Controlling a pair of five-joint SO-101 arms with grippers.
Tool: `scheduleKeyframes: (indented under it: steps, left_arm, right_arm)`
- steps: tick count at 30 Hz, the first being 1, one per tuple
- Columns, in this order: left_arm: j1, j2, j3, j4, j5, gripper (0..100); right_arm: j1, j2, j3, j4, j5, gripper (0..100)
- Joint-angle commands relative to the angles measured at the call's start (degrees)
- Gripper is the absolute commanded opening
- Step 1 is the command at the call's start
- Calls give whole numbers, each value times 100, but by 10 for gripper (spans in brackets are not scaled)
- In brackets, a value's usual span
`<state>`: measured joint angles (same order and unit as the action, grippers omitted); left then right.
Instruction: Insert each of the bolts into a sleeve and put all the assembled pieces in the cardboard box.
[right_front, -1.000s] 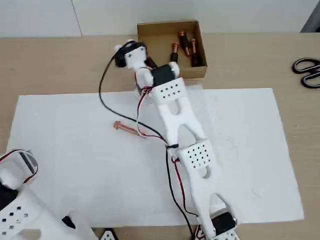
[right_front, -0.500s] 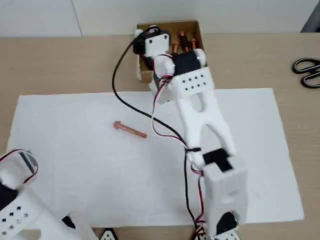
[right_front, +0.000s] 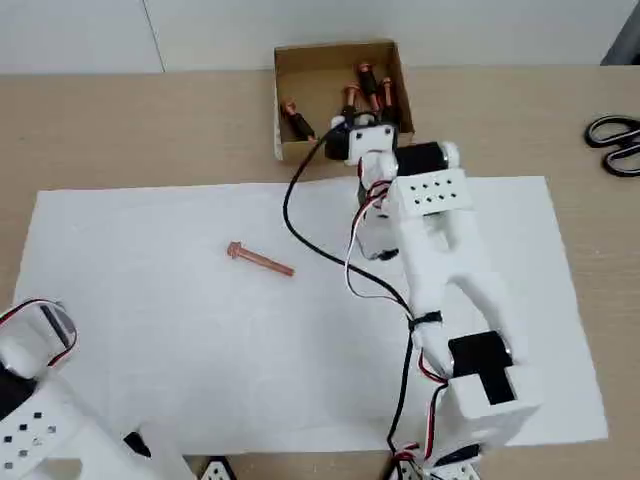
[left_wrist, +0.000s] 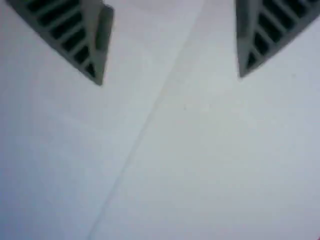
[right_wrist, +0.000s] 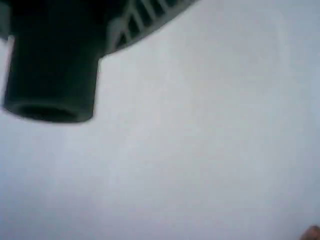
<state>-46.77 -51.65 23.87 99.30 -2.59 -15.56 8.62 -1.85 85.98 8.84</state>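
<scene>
A lone copper bolt (right_front: 259, 258) lies on the white paper (right_front: 150, 330), left of centre. The cardboard box (right_front: 290, 62) at the back holds several bolts in black sleeves (right_front: 372, 92), and one more (right_front: 295, 121) lies near its left wall. My right gripper (right_front: 352, 136) hovers over the paper in front of the box. In the right wrist view it (right_wrist: 60, 75) is shut on a black sleeve (right_wrist: 50, 70) whose open end points toward the paper. My left gripper (left_wrist: 170, 75) stands open over bare paper, its arm (right_front: 35, 400) at the front left corner.
Black scissors (right_front: 615, 143) lie on the wooden table (right_front: 120, 130) at the far right. The right arm's white links (right_front: 450, 270) and cables cross the paper's right half. A copper speck (right_wrist: 312, 232) shows at the corner of the right wrist view.
The right arm swung from the box's left side across its front to the right. This uncovered the sleeved bolt at the box's left wall. The left arm and loose bolt stayed put.
</scene>
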Motion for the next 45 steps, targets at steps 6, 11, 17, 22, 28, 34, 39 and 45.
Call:
scheduleKeyframes:
  steps: [6, 11, 17, 22, 28, 34, 39, 45]
  left_arm:
    - [-18, -70, -13, -105, 79, 167]
    - [-18, -70, -13, -105, 79, 167]
    - [-18, -70, -13, -105, 79, 167]
    - [-18, -70, -13, -105, 79, 167]
    - [-18, -70, -13, -105, 79, 167]
    - [-18, -70, -13, -105, 79, 167]
    - [-18, -70, -13, -105, 79, 167]
    - [-18, -70, -13, -105, 79, 167]
  right_arm:
    - [4, -505, 1152, -1393, 0, 7]
    - [-13, -505, 1407, -1868, -220, 6]
    - [-75, -470, 1415, -2097, -510, 7]
    - [-171, -462, 1459, -2132, -791, 36]
    - [-171, -462, 1477, -2105, -1020, 201]
    - [-171, -453, 1477, -2123, -1020, 203]
    - [-171, -444, 1486, -2202, -1011, 203]
    - [-189, -4, 1451, -2325, -1011, 177]
